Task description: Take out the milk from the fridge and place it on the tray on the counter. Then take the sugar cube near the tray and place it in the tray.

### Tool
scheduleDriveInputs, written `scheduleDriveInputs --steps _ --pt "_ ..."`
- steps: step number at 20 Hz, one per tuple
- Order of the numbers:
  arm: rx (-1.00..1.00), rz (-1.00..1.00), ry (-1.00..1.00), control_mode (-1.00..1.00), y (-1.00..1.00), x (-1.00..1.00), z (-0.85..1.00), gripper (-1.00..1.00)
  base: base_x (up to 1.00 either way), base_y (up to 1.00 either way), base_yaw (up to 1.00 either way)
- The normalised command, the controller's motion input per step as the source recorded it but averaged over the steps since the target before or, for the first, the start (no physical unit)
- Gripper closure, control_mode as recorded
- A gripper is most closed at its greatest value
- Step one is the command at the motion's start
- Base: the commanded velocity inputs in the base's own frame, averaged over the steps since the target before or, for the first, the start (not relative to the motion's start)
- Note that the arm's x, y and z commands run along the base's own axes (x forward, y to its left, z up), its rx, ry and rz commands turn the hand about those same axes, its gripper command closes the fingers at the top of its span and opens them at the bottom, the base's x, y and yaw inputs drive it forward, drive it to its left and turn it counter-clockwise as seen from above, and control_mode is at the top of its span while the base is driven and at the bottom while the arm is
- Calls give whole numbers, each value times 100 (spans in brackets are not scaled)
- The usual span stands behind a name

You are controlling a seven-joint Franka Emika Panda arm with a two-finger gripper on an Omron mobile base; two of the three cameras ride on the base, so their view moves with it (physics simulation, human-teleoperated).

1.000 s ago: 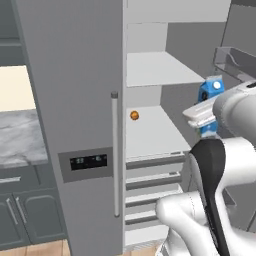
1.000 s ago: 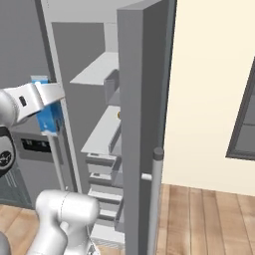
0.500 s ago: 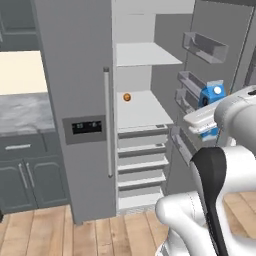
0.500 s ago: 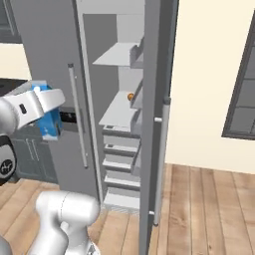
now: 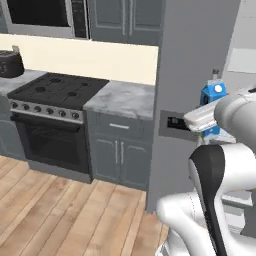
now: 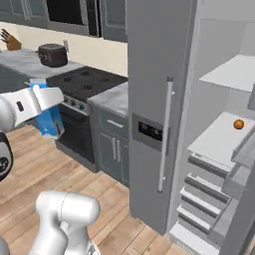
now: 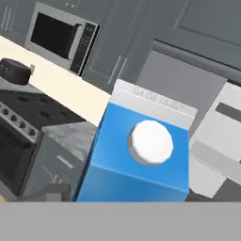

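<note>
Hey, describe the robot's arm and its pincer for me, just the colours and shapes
The arm is glossy white, built of thick rounded segments, with a dark, nearly black band at the joint. The hand that bears the pincer is a flat white block with a small dark mark on its side. No cables show.

Arm (image 5: 220, 195): glossy white rounded link shells, dark charcoal joint bands, and a flat white wrist block.
</note>
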Motion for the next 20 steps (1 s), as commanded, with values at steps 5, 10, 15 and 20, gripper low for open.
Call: scheduleDriveInputs --steps 5,10,15,20 --pt "0 0 0 100 0 0 0 100 0 0 100" --pt "0 0 0 100 0 0 0 100 0 0 100" --pt "0 0 0 100 0 0 0 100 0 0 100" --pt "0 0 0 100 0 0 0 100 0 0 100"
